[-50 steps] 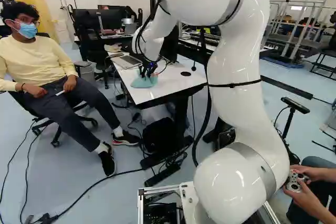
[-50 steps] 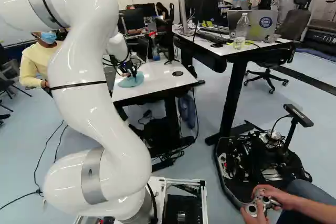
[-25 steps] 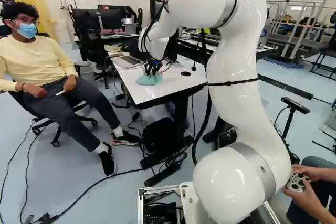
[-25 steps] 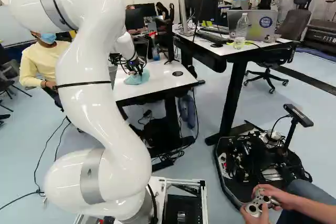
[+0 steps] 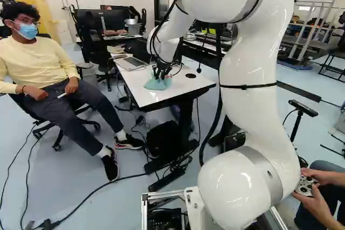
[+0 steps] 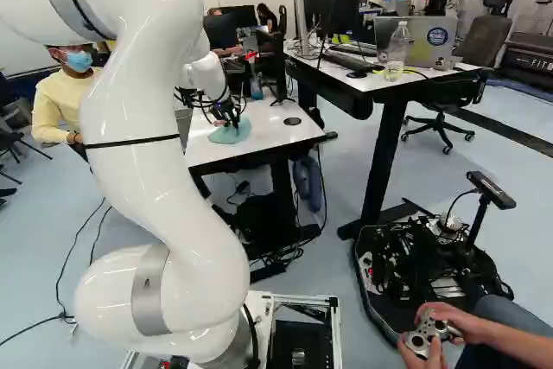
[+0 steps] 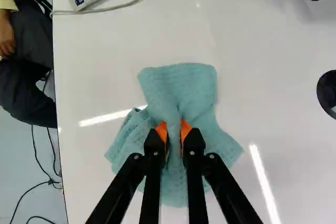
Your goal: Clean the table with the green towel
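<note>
The white arm reaches forward from the near side to the bench, where the gripper is clamped from two sides on a gathered fold of the green towel, which lies spread on the near left part of the top. The step in hand is judged to be wiping; the next move calls for a level stroke rightward, with light downward pressure and the fold kept pinched, clear of the laptop at the far left.
</note>
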Controlling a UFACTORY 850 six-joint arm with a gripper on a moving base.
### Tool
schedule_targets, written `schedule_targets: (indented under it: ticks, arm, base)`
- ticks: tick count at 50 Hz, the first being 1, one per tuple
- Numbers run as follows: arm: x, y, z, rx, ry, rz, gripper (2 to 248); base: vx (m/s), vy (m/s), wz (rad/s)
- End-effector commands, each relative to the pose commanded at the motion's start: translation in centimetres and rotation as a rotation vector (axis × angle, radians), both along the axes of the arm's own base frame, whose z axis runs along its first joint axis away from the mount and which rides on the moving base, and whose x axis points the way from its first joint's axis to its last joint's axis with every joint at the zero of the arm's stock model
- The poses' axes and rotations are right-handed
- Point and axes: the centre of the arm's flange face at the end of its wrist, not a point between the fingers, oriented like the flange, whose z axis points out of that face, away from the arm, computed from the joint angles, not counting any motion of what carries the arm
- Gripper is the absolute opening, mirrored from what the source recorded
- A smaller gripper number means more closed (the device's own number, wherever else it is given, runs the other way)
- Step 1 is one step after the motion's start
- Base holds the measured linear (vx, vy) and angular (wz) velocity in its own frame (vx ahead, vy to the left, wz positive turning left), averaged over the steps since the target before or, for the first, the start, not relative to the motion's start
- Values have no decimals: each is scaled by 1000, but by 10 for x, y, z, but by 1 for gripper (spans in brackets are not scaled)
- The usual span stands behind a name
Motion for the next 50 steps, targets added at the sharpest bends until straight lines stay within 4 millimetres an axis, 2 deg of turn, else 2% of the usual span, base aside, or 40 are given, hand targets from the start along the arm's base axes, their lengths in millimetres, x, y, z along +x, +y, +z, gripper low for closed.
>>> schedule_targets:
  ticks: [11,24,36,50]
  arm:
    - [-13,15,1,-1,6,29,50]
    - [-12,37,0,0,1,64,50]
    - [-11,41,1,0,-1,70,50]
    - [-20,40,16,6,-22,72,50]
  base:
    - [0,0,0]
    - [0,0,0]
    - [0,0,0]
    - [0,0,0]
